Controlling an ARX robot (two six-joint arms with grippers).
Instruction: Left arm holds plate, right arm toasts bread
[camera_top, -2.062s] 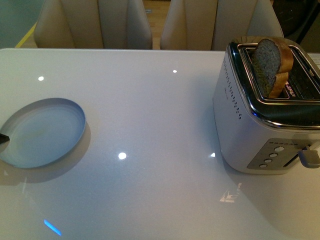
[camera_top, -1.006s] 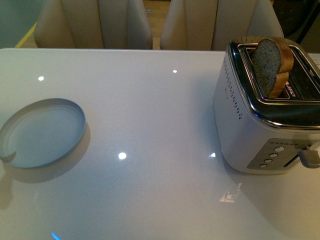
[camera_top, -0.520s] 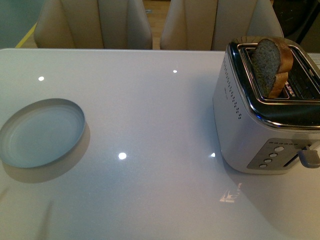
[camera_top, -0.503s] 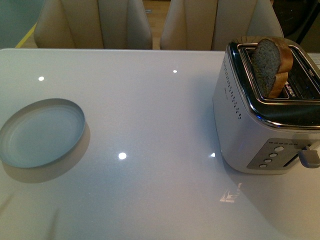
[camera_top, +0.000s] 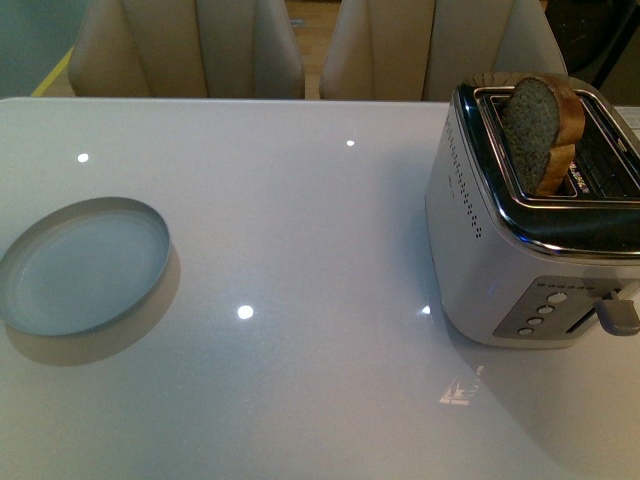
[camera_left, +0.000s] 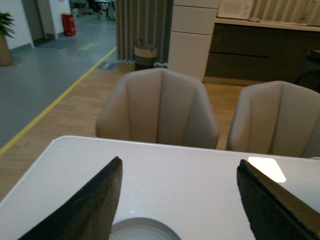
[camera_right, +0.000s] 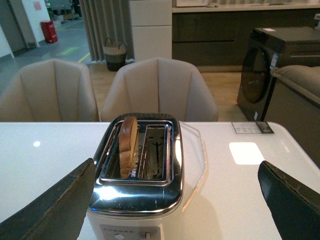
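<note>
Both sets of fingers spread, empty. Bread (camera_top: 541, 128) at your 2 o'clock is soft: pinch its upper crust gently.

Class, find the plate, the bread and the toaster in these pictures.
plate (camera_top: 80, 268), front view, bare inner floor.
bread (camera_top: 538, 125), front view, speckled crumb face.
toaster (camera_right: 140, 197), right wrist view, shiny top edge.

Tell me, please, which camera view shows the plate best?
The front view: the whole plate lies bare on the white table, its raised rim fully visible. The left wrist view shows only a sliver of its rim between the open left gripper jaws. The right wrist view shows none of it.
</note>
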